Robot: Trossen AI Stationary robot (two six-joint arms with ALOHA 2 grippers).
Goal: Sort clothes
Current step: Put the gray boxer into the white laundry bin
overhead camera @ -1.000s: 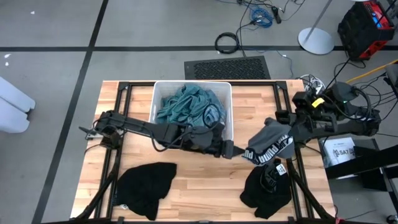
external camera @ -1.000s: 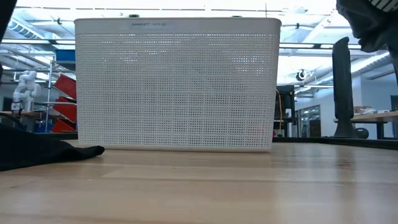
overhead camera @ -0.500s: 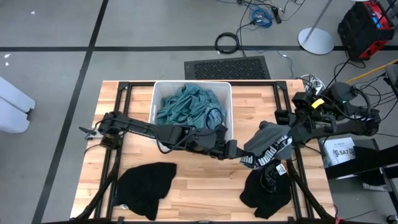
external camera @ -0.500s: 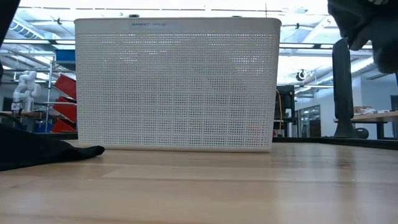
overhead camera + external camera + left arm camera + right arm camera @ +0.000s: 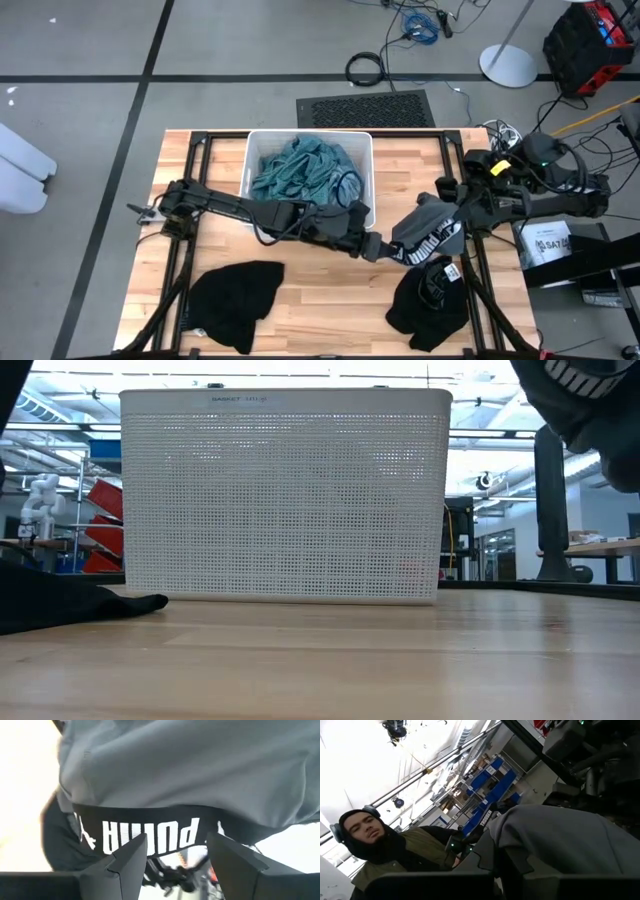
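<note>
— What sits where?
— A bin (image 5: 364,172) stands at my table's (image 5: 320,300) back, garments (image 5: 300,168) inside it.
— And nearer?
— One garment pile (image 5: 235,300) front left, another (image 5: 428,303) front right.

Robotics lab: floor cables (image 5: 415,25), another robot arm (image 5: 40,495) behind

Bare wood lies open between the black garment (image 5: 236,300) at the near left and the black pile (image 5: 428,300) at the near right. The white bin (image 5: 368,170) (heaped with teal clothes (image 5: 300,170)) blocks the far centre, and the left arm (image 5: 250,212) stretches across the middle.
</note>
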